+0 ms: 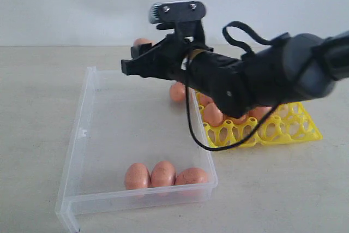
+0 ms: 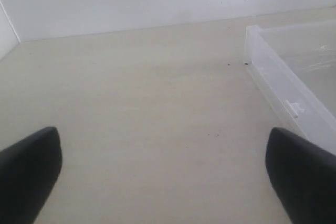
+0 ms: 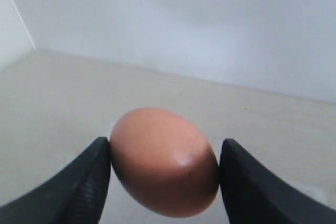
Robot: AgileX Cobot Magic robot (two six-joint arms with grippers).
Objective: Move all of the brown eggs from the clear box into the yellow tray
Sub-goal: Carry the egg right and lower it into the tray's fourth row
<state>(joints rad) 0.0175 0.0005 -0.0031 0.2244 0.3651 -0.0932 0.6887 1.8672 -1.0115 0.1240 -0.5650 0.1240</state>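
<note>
My right gripper [image 3: 164, 150] is shut on a brown egg [image 3: 164, 162], one black finger against each side. In the exterior view that arm reaches in from the right, and its gripper [image 1: 134, 59] hangs above the far end of the clear box [image 1: 82, 135], with the held egg [image 1: 143, 41] peeking out behind it. Three brown eggs [image 1: 162, 174] lie in a row against the box's near wall. The yellow tray [image 1: 289, 129] sits to the right of the box with several eggs [image 1: 212, 114] in its cups, partly hidden by the arm. My left gripper [image 2: 165, 182] is open over bare table.
Another egg [image 1: 177, 91] shows under the arm by the box's far right wall; I cannot tell whether it is in the box or the tray. A black cable [image 1: 192, 129] loops down from the arm. The box's corner [image 2: 283, 77] lies beside the left gripper.
</note>
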